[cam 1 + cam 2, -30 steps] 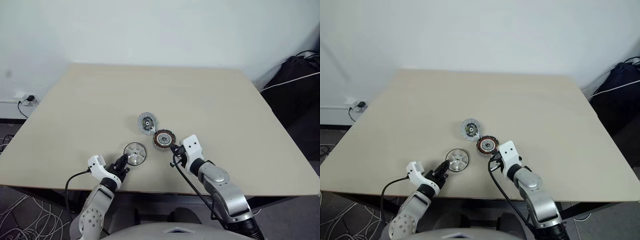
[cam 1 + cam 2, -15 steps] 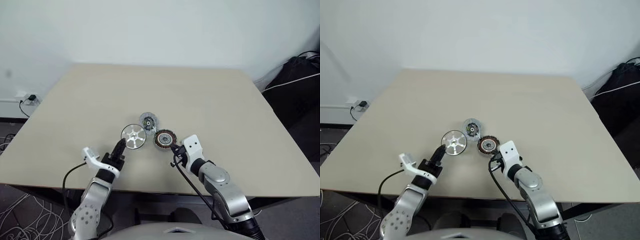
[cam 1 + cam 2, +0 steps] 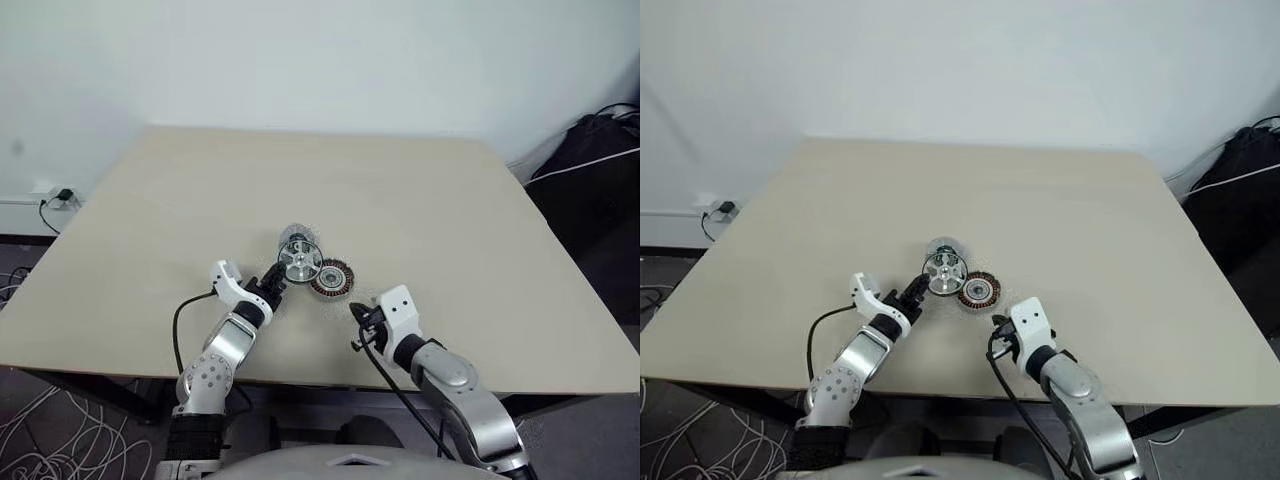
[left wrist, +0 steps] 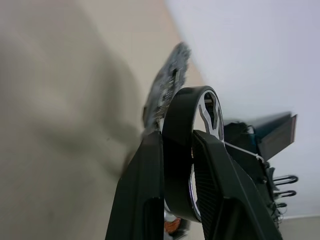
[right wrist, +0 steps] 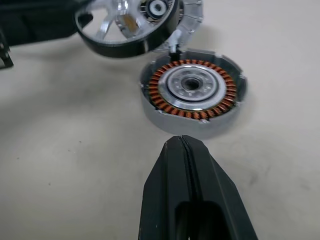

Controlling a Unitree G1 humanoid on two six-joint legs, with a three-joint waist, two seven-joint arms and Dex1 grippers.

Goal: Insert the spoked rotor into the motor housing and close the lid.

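Note:
My left gripper [image 3: 279, 284] is shut on the rim of the spoked rotor [image 3: 300, 265], a silver wheel held tilted above the table; both black fingers [image 4: 145, 200] clamp its dark rim [image 4: 187, 130]. The rotor hangs just left of the motor housing [image 3: 330, 277], whose copper windings [image 5: 192, 92] ring a pale centre. The lid [image 3: 293, 237] lies on the table behind the rotor, partly hidden by it. My right gripper [image 5: 181, 141] is shut on nothing and points at the housing from a short way in front, apart from it.
The beige table [image 3: 420, 200] spreads wide beyond the parts. Its front edge [image 3: 300, 378] runs close behind both wrists. Dark bags [image 3: 600, 170] and cables lie on the floor to the right, off the table.
My left gripper has carried the rotor from near the front edge up and rightward, to just beside the housing. The right gripper has drawn back from the housing towards the front edge.

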